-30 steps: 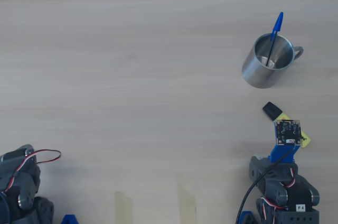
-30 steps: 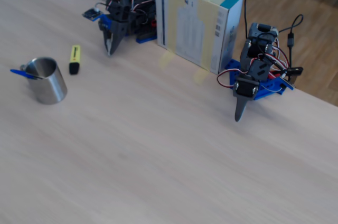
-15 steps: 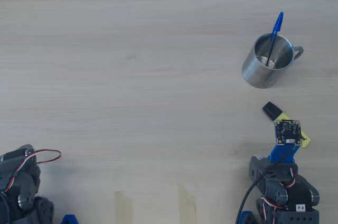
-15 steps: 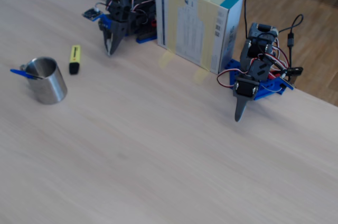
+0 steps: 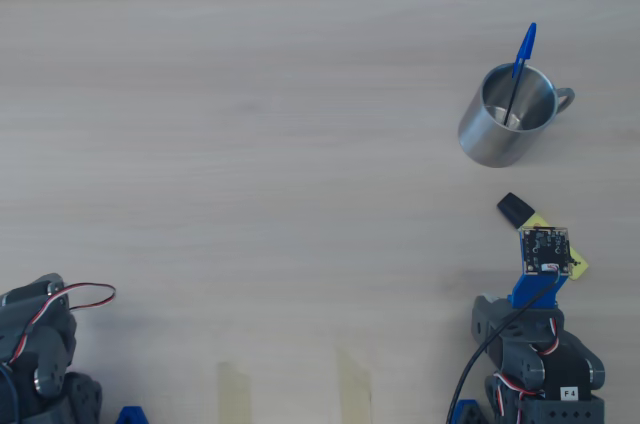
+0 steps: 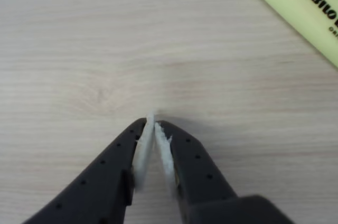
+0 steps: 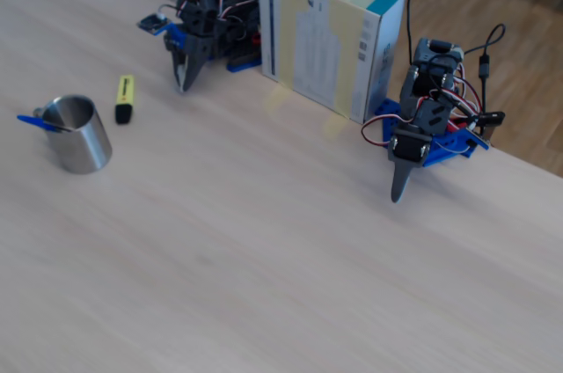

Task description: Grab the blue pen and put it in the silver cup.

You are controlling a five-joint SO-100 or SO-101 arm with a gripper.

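Nothing has moved — gripper [image 6: 155, 123] closed, empty, over pale wood table [image 5: 250, 144].

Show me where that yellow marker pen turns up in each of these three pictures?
Overhead view: yellow highlighter lower right, below the silver cup.
Wrist view: highlighter top right corner, beyond the hand.
Fixed view: highlighter upper left, right of the cup.
Shared landmark: the cup, though absent from the wrist view.
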